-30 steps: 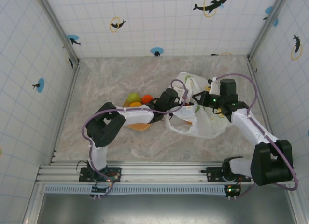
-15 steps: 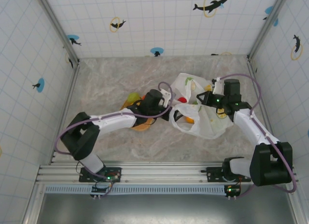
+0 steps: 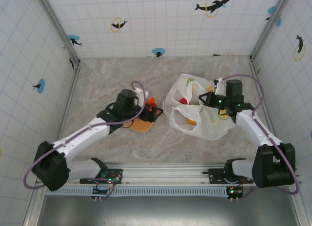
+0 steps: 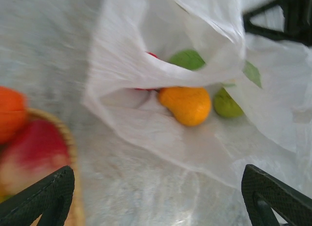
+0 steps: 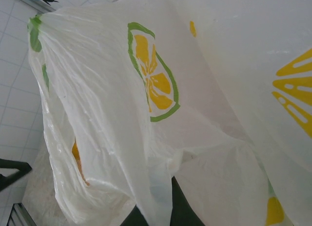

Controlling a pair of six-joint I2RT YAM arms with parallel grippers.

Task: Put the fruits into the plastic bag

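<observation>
- Left wrist view: my left gripper (image 4: pixel 156 199) is apart and empty, facing the plastic bag (image 4: pixel 146 128).
- My right gripper (image 3: pixel 204 99) clamps its rim.
- Next, probably: grasp the red fruit (image 4: pixel 34 148) left of it.

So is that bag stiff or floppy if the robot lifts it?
Probably floppy: the plastic bag is thin, see-through and creased, and it sags from the jaws of the right gripper. It looks light, so a push would likely crumple it. The orange fruit inside is rounded and might roll.
</observation>
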